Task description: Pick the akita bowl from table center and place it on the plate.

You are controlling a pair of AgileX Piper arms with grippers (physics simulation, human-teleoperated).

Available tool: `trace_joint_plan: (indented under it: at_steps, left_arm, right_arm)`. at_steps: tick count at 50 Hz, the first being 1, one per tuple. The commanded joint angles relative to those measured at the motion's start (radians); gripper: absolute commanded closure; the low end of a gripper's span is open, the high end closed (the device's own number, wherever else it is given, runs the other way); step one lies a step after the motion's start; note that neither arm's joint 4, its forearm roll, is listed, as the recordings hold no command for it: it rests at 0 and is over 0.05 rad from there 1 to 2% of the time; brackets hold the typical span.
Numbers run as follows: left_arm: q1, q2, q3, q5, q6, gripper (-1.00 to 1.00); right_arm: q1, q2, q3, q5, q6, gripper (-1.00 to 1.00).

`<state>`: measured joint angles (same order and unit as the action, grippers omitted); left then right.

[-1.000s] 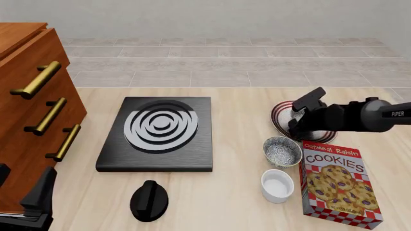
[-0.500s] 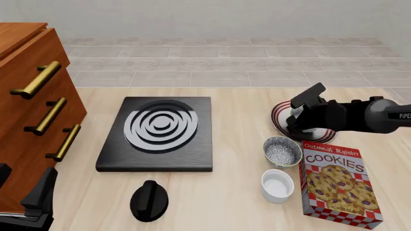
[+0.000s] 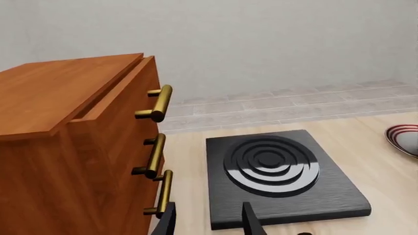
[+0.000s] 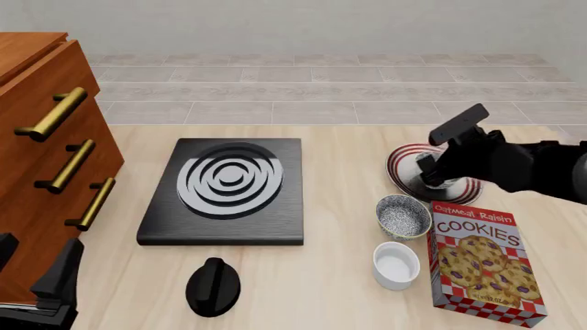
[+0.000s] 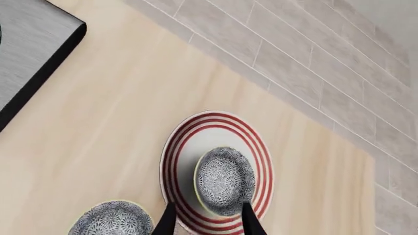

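The akita bowl (image 5: 225,180), blue-grey and speckled, stands upright on the red-striped plate (image 5: 175,161), toward the rim nearest my right gripper. My right gripper (image 5: 207,209) hovers above the bowl's near edge, open and holding nothing. In the front view the bowl (image 4: 425,165) shows partly under the gripper (image 4: 431,176) on the plate (image 4: 396,168) at the right of the table. My left gripper (image 3: 209,223) is open and holding nothing at the near left, beside the wooden dresser; its dark body shows in the front view (image 4: 51,292). The plate's rim (image 3: 400,134) also shows in the left wrist view.
A near-twin speckled bowl (image 4: 402,216) sits just in front of the plate, a white cup (image 4: 396,265) nearer still, and a cookie box (image 4: 482,265) to their right. A black stove plate (image 4: 225,189), a black knob (image 4: 213,286) and the dresser (image 4: 41,137) fill the left.
My right gripper has risen and drawn back to the right from low over the plate. The akita bowl stays on the plate. The left arm has not moved.
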<state>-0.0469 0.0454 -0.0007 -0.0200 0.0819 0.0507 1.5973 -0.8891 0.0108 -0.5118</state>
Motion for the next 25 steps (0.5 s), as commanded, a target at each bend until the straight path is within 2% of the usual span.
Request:
trace_joint_plan:
  at_steps: [1, 7, 9, 12, 17, 25]
  left_arm:
    - [-0.005, 0.003, 0.0, -0.001, 0.0, -1.0]
    - [-0.006, 0.004, 0.0, -0.002, 0.001, -1.0]
    - [-0.006, 0.003, 0.0, -0.002, 0.002, -1.0]
    - [-0.006, 0.002, 0.0, -0.001, 0.003, -1.0]
    - [-0.004, 0.003, 0.0, -0.001, 0.004, -1.0]
    - [-0.009, 0.005, 0.0, -0.003, 0.009, -1.0]
  right_arm:
    - [0.018, -0.131, 0.085, 0.002, 0.009, -1.0]
    - [0.026, -0.194, 0.125, -0.008, 0.013, -1.0]
    - [0.024, -0.233, 0.153, -0.025, -0.008, -1.0]
    - [0.029, -0.266, 0.172, -0.028, 0.008, -1.0]
    - [0.035, -0.402, 0.236, 0.0, 0.022, -1.0]
    - [0.034, -0.515, 0.275, 0.032, 0.017, -1.0]
